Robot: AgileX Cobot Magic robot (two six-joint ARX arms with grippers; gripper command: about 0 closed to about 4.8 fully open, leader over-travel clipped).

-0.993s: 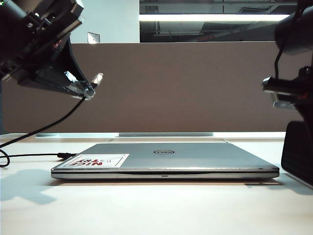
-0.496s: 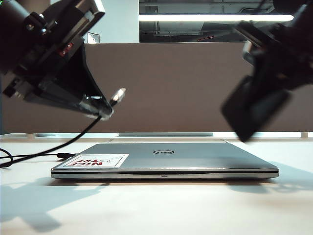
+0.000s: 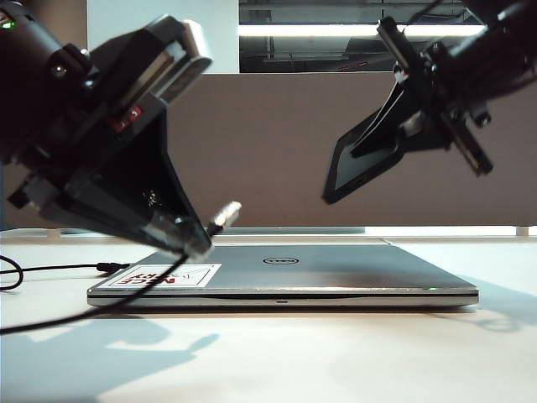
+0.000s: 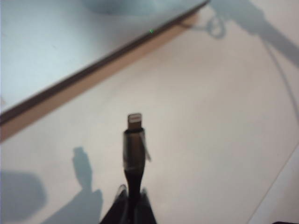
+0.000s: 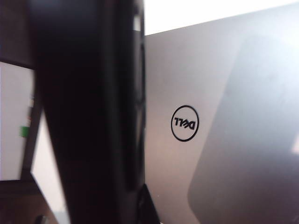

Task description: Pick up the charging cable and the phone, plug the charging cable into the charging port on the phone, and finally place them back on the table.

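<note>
The charging cable (image 3: 225, 216) sticks its silver plug up and to the right out of my left gripper (image 3: 198, 244), which is shut on its dark collar, low over the laptop's left front corner. The cord trails down to the table (image 3: 277, 353). In the left wrist view the plug (image 4: 134, 120) points away from the shut fingertips (image 4: 122, 198), above the white table (image 4: 215, 121). My right gripper (image 3: 401, 134) is shut on the phone (image 3: 359, 166), a black slab tilted in the air above the laptop's right half. Seen edge-on, the phone (image 5: 88, 112) fills the left half of the right wrist view.
A closed silver Dell laptop (image 3: 285, 273) lies mid-table with a red-and-white sticker (image 3: 168, 275); its lid (image 5: 224, 93) lies under the phone. A brown-grey divider panel (image 3: 268, 143) stands behind. Slack cord (image 3: 50, 269) lies on the table at the left.
My left gripper has carried the cable plug down and to the right, toward the laptop. My right gripper has swung the phone up and leftward, now tilted over the laptop.
</note>
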